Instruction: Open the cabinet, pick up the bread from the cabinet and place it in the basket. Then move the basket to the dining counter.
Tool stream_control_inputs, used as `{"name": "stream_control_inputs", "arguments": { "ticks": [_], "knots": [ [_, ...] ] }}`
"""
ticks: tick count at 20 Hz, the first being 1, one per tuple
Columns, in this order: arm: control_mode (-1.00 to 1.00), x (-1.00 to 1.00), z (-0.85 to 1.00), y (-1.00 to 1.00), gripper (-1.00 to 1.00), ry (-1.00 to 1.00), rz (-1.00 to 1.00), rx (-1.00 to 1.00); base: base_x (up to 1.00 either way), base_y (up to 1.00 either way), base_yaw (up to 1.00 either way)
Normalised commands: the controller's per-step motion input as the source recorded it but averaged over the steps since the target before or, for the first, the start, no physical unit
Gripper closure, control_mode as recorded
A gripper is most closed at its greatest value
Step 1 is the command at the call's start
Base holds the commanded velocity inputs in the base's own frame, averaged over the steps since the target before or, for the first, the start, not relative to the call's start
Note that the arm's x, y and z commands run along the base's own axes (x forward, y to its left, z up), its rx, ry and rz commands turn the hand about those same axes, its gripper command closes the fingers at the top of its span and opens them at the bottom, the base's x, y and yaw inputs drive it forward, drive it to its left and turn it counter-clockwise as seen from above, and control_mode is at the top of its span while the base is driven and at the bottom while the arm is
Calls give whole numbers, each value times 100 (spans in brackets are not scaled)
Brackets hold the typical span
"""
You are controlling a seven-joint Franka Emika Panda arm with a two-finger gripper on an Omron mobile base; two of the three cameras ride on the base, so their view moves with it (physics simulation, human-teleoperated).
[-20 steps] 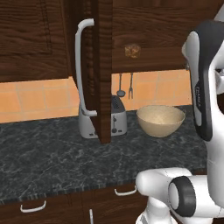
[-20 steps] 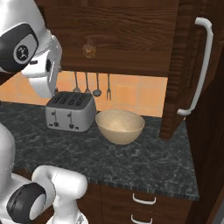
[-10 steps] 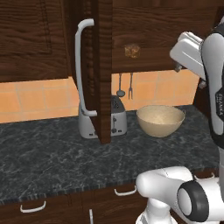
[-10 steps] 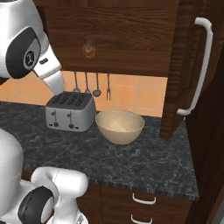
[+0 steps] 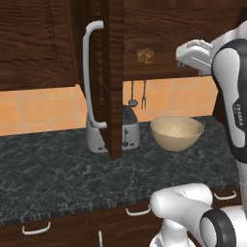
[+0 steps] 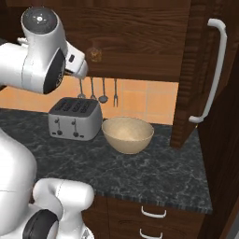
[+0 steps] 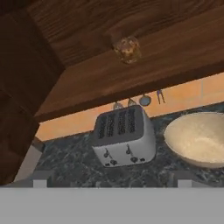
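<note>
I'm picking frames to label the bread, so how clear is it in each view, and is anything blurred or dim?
Left base view: the bread is small but sharp against the dark open cabinet. Right base view: it sits in shadow beside the white arm, low contrast. Hand view: largest but soft and slightly blurred; the toaster and basket are evenly lit, without glare.

the cabinet door [image 5: 113, 72] stands swung out edge-on over the worktop [image 5: 58, 169], blocking approach from the left in the left base view. the cabinet shelf [image 7: 144, 65] is open at the front around the bread [image 7: 127, 49]. below it, the toaster [image 6: 74, 119] and basket [image 6: 127, 134] stand just beside each other.
</note>
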Motion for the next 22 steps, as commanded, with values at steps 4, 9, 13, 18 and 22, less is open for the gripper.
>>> {"name": "stream_control_inputs", "arguments": {
  "ticks": [4, 9, 13, 18, 22],
  "knots": [
    [-100, 100, 10, 3, -100, -18, 36, -25, 0, 0, 0],
    [-100, 100, 9, -2, -100, 0, 29, -25, 0, 0, 0],
    [-100, 99, 23, 0, -100, 0, 13, -22, 0, 0, 0],
    [-100, 71, 0, 1, -100, 0, 1, -21, 0, 0, 0],
    [-100, 19, -14, 0, -100, -4, -4, -2, 0, 0, 0]
  ]
}}
